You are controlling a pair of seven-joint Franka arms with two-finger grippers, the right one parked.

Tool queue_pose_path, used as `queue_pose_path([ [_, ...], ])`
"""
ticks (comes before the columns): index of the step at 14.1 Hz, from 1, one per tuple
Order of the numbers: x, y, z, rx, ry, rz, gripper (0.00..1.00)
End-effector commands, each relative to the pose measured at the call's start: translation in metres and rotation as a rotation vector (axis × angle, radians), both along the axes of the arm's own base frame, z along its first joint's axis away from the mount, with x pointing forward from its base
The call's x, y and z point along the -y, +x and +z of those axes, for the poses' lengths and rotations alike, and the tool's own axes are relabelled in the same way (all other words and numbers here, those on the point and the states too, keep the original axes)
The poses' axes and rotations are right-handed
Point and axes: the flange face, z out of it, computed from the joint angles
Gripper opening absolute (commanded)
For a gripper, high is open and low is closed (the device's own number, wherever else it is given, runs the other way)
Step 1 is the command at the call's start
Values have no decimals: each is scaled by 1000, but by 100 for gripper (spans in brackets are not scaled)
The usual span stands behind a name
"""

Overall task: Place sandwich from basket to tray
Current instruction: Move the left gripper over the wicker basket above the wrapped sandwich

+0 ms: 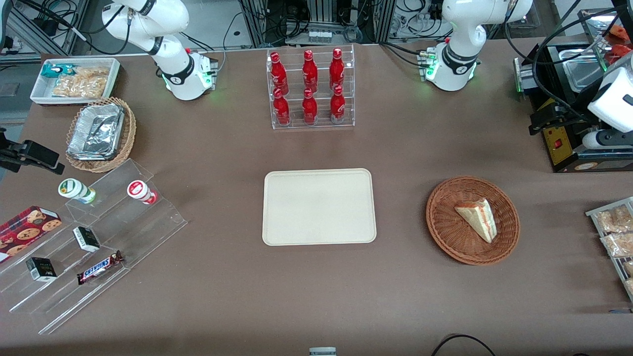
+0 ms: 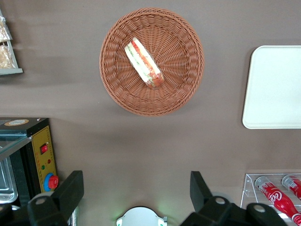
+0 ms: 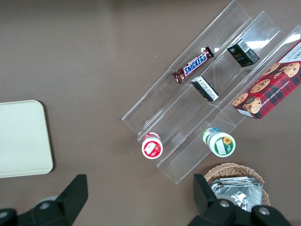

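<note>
The sandwich [image 1: 477,217] [image 2: 143,63], a white bread wedge with red and green filling, lies in the round reddish-brown wicker basket [image 1: 445,232] [image 2: 183,89]. The flat cream tray [image 1: 319,206] [image 2: 275,89] sits bare beside the basket, toward the parked arm's end. My gripper [image 2: 136,181] hangs high above the table, between the working arm's base and the basket. It is open, its black fingers [image 2: 73,188] spread wide with nothing between them, well apart from the sandwich.
A clear rack of red bottles [image 1: 310,89] [image 2: 275,195] stands farther from the front camera than the tray. A black machine with a yellow panel [image 1: 561,143] [image 2: 40,150] and bagged snacks [image 1: 613,232] sit near the basket. Acrylic steps with small goods [image 1: 99,237] lie toward the parked arm's end.
</note>
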Motion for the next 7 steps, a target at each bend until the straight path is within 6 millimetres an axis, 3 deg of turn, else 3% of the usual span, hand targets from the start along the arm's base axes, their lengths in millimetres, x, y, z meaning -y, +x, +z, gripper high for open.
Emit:
queue_pose_path([
  [1, 1, 0, -2, 4, 19, -9, 100],
  [3, 2, 6, -14, -8, 18, -12, 100],
  [7, 2, 22, -82, -42, 19, -15, 100],
])
